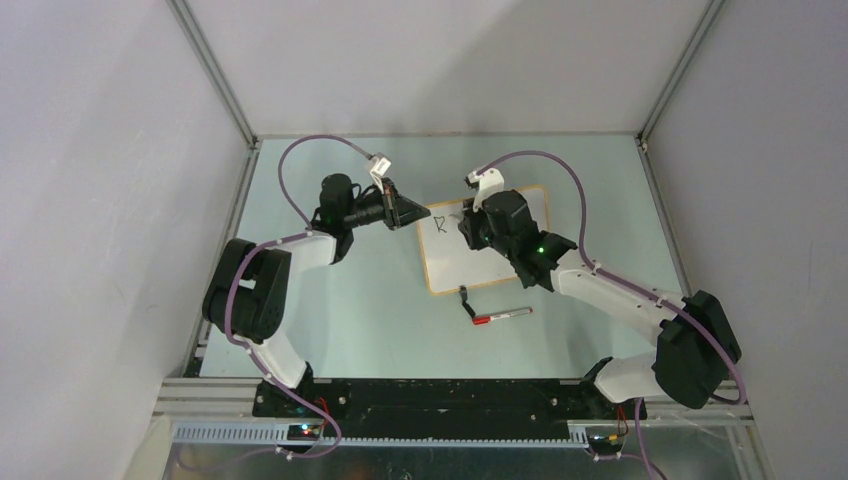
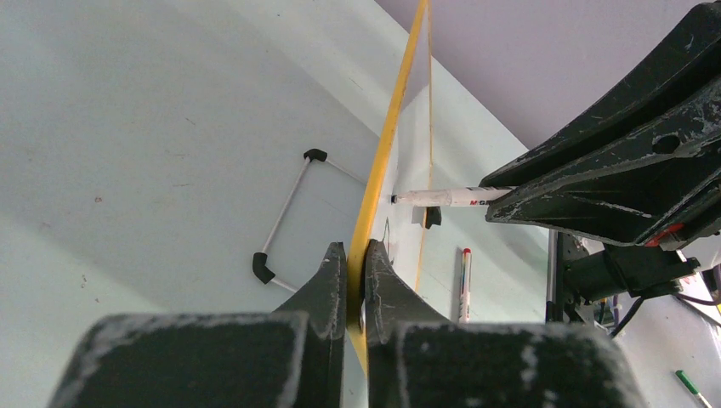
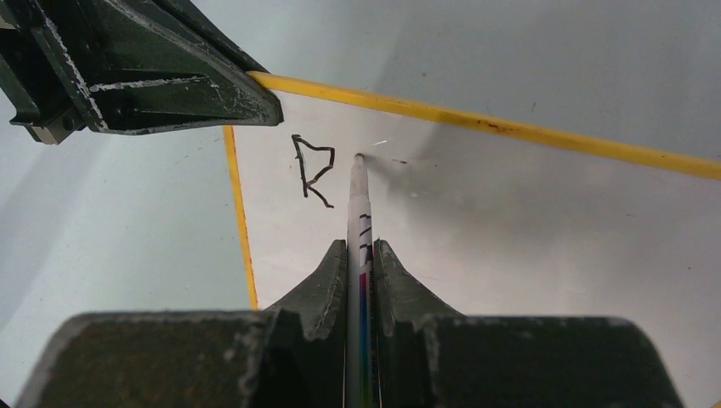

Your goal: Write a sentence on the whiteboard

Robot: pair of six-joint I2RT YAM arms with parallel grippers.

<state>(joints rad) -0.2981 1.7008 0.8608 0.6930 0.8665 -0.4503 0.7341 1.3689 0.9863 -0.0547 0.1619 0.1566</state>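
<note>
One whiteboard (image 1: 490,255), one letter R (image 3: 313,170); left gripper (image 2: 355,259) clamps its frame, right gripper (image 3: 361,251) grips one marker (image 3: 359,195), second marker (image 1: 503,316) lies loose.

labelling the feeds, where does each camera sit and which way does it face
Top external: above and behind the bases, looking down on the whiteboard; both arms show.
Left wrist: looks along the whiteboard's edge; left gripper shut on its frame.
Right wrist: looks along the marker at the whiteboard's face; right gripper shut on it.
Shared: both wrist views show the marker and whiteboard.
</note>
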